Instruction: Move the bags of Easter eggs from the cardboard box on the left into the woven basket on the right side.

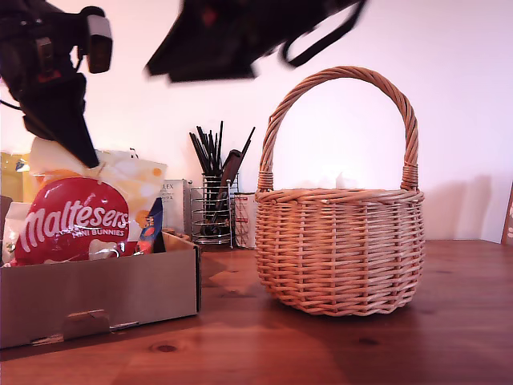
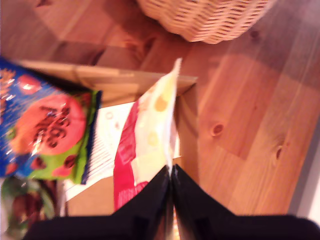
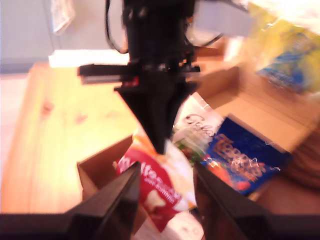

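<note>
My first gripper (image 2: 171,172) is shut on the top edge of the red and cream Maltesers bag (image 2: 145,145). In the exterior view this gripper (image 1: 88,158) hangs over the cardboard box (image 1: 104,290) at that view's left, with the Maltesers bag (image 1: 72,220) standing upright in the box. A dark blue Terry's bag (image 3: 245,160) and a white Galaxy bag (image 3: 200,125) lie beside it in the box. My second gripper (image 3: 165,200) is open and empty, above the box and facing the first gripper. The woven basket (image 1: 341,249) stands at the exterior view's right.
Behind the box are a yellow plastic package (image 1: 12,176), a white carton (image 1: 175,204) and a wire utensil holder (image 1: 212,212) with dark utensils. A blurred black arm (image 1: 224,36) crosses the top of the exterior view. Wooden tabletop (image 1: 321,345) lies in front of the basket.
</note>
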Tool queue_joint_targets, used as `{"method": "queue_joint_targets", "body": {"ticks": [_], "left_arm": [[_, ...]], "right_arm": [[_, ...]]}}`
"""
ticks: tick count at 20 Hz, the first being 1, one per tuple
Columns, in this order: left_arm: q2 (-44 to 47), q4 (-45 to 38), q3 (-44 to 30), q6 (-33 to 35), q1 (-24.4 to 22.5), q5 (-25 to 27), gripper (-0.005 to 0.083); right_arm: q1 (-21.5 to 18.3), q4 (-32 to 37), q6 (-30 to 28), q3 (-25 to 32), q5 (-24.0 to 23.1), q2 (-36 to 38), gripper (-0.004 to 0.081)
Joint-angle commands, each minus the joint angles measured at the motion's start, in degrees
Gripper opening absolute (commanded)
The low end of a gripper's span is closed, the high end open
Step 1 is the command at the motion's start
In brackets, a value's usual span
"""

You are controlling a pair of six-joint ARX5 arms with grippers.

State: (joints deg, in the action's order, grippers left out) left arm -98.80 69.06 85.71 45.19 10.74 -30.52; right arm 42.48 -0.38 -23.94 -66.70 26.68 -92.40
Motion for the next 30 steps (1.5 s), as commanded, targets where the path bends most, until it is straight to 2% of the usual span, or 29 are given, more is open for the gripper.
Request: {"method": "queue_joint_targets", "body": {"ticks": [1, 4, 7, 9, 11, 15, 20, 30], "left_arm": [[0.24, 0.15, -0.37, 0.26, 0.26, 0.42, -0.0025], [0.22, 0.61, -0.42, 0.24, 0.28, 1.68, -0.0025], [0.22, 1.25, -0.42, 0.26, 0.31, 2.67, -0.0025], [0.22, 1.33, -0.42, 0.26, 0.33, 2.95, -0.0025], [0.22, 1.18, -0.42, 0.28, 0.52, 3.56, -0.0025], [0.15, 0.96, -0.42, 0.28, 1.29, 5.35, -0.0025], [0.15, 1.14, -0.42, 0.26, 1.99, 5.60, -0.0025], [0.15, 1.20, -0.42, 0.26, 3.67, 5.55, -0.0025]], "right_arm": [[0.37, -3.10, -4.04, -2.12, 0.37, -2.89, 0.0375], [0.50, -9.42, -10.91, -7.08, 0.02, -6.91, 0.0380], [0.68, -10.08, -15.56, -11.76, -0.50, -10.21, 0.0394], [1.16, -12.44, -17.18, -15.72, -0.76, -13.11, 0.0441], [2.10, -16.72, -20.65, -20.00, -2.51, -16.31, 0.0450], [2.89, -22.36, -23.10, -26.77, -3.54, -22.08, 0.0461], [3.21, -23.45, -28.59, -28.04, -6.99, -26.95, 0.0461], [5.88, -19.23, -28.85, -29.38, -6.93, -34.40, 0.0450]]}}
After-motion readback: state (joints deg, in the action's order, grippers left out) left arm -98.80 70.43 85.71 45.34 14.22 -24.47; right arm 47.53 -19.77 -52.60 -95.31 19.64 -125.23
